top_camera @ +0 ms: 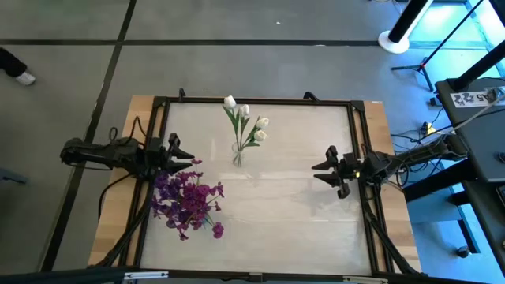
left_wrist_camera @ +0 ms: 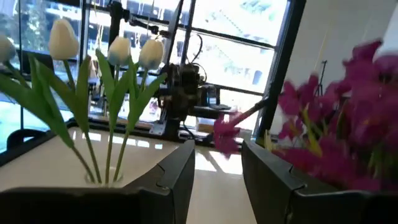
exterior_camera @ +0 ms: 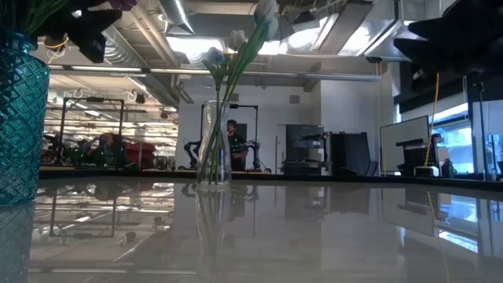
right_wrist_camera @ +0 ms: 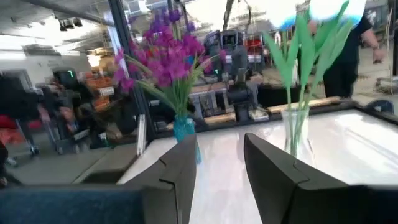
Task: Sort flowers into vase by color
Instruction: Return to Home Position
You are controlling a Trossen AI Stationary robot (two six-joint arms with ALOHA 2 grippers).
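The white flowers stand upright in the transparent vase at the far centre of the table, their green stems gathered in the vase's narrow mouth and the pale buds fanning out above it. The purple flowers fill a teal cut-glass vase on the near left of the table, well apart from the transparent vase. The blooms spread so wide that the high view hides the teal vase beneath them. The left gripper hangs at the table's left edge, just beside the far side of the purple flowers. Its fingers are spread and empty, pointing towards the table's middle. The right gripper is at the right side of the table, well apart from both vases. Its fingers are likewise parted with nothing between them, and it faces across the table towards the left arm. In the low view the transparent vase shows in the middle distance, with a person visible in the room behind it.
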